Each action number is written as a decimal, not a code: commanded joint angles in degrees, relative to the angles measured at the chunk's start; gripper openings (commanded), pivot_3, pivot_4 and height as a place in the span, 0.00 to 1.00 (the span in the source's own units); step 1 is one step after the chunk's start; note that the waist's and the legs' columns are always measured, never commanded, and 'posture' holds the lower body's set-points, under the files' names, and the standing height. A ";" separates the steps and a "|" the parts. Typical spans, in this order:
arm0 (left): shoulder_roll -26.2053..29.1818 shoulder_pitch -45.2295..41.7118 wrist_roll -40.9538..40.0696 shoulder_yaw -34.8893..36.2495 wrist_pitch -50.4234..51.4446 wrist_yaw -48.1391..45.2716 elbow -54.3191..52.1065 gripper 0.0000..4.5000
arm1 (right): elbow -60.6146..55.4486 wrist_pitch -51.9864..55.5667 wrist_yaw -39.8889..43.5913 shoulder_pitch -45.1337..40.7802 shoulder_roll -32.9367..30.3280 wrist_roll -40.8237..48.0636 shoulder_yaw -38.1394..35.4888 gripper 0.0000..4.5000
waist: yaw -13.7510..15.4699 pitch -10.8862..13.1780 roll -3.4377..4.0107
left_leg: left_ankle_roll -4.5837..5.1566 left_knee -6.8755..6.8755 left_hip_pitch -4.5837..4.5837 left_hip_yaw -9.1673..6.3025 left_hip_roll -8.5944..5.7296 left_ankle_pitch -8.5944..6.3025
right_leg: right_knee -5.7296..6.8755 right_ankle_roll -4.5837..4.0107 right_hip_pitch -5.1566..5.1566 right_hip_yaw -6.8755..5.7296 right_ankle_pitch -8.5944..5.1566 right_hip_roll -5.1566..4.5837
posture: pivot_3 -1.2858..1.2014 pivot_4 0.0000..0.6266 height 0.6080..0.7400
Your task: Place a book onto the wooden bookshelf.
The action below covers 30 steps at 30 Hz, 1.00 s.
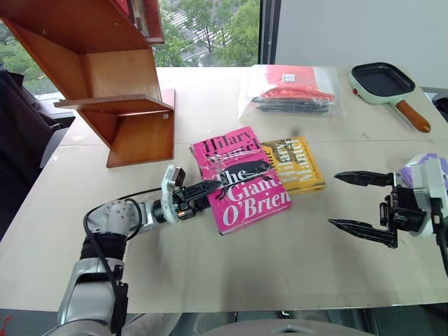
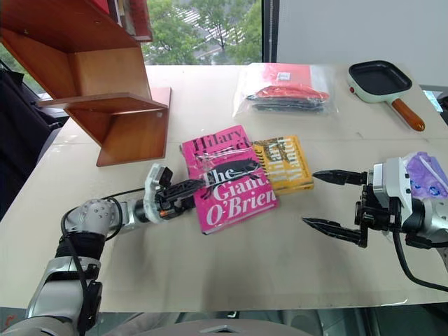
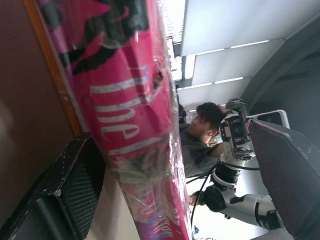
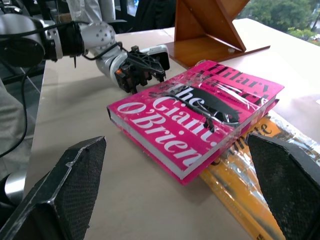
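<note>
Head-camera views first: the book (image 1: 241, 178), a glossy hot-pink paperback with "Hilary Mantel" and "The Giant, O'Brien" in black and white lettering, lies cover up, propped off the pale table (image 1: 210, 266). Its long axis runs diagonally, the author's name at the end toward the wooden bookshelf (image 1: 115, 91) and the window, the title's last word at the near end. One long edge overlaps a smaller yellow book (image 1: 294, 164). The left gripper (image 1: 210, 187) reaches in level from the book's spine side, one dark finger lying over the cover, its jaws spread wide. The right gripper (image 1: 357, 201) hangs well apart beyond the yellow book, jaws wide and holding nothing, its tips aimed toward both books. A bagged red item (image 1: 294, 91) and a green pan (image 1: 385, 84) lie far back.

Left wrist view: the book's pink cover (image 3: 125, 90) runs between the spread fingers (image 3: 65, 190), clear wrap wrinkled over the white lettering.

Right wrist view: between the two wide black pads (image 4: 65, 185) the book (image 4: 195, 115) sits propped with one side over the yellow one (image 4: 245, 180), its white page edges showing along the near sides, with the left gripper (image 4: 145, 65) at its far edge and the bookshelf base (image 4: 210, 30) beyond.
</note>
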 commanded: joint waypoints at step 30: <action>6.22 9.96 16.33 6.12 -24.53 31.18 -74.71 0.05 | 23.34 -1.88 5.48 -16.29 0.83 2.44 -0.16 1.00 | 0.66 0.23 -0.32 | -0.01 0.01 -0.07 0.29 0.04 0.00 | -0.22 0.04 -0.01 0.23 0.12 0.10 | 0.52 0.24 0.96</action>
